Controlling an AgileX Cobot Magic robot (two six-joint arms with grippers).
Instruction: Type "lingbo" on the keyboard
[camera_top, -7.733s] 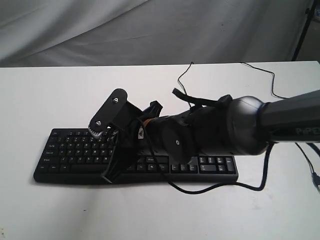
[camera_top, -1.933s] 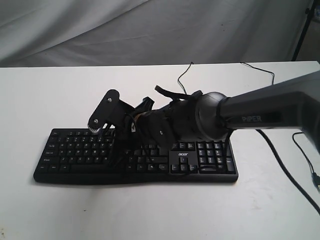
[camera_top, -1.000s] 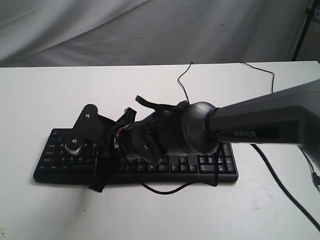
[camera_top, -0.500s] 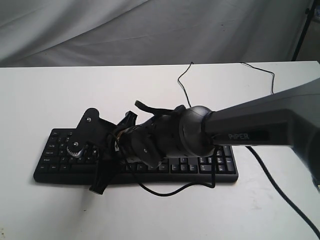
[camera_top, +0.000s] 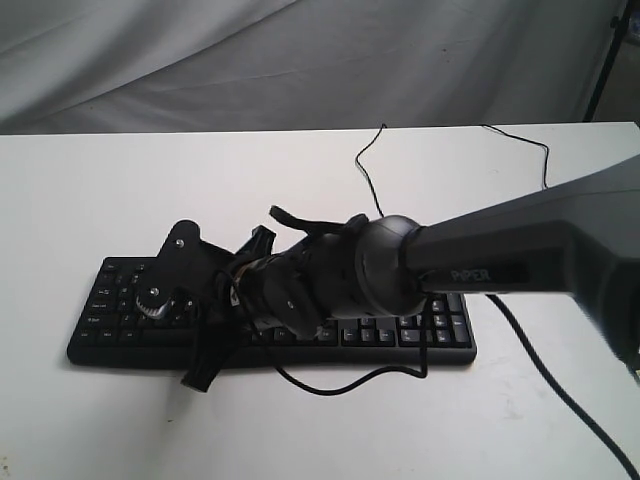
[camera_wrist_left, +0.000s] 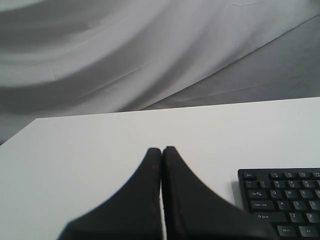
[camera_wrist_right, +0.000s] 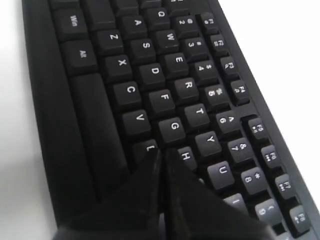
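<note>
Since two seconds back the right arm (camera_top: 520, 250) has slid leftward along the keyboard (camera_top: 110, 312), so its dark wrist now covers the middle keys where a logo showed then. The last half second brings almost no shift. From where I stand the black keyboard lies lengthwise on the white table (camera_top: 90, 180), somewhat toward the near side, number pad at the right end. A thin black cable (camera_top: 359, 160) runs from behind it toward the far edge. Down at the keys, the right gripper (camera_wrist_right: 161, 152) has its two black fingers pressed flat together, holding nothing. The joined tips sit on the bottom letter row just right of V and just nearer than G and H; whether they push the key down I cannot tell. The left gripper (camera_wrist_left: 161, 150) is likewise closed on nothing, fingers touching along their length. It hangs over bare table beside the keyboard's left end, near the Caps Lock corner. A slack cable loop (camera_top: 322, 391) hangs from the right arm over the keyboard's near edge.
</note>
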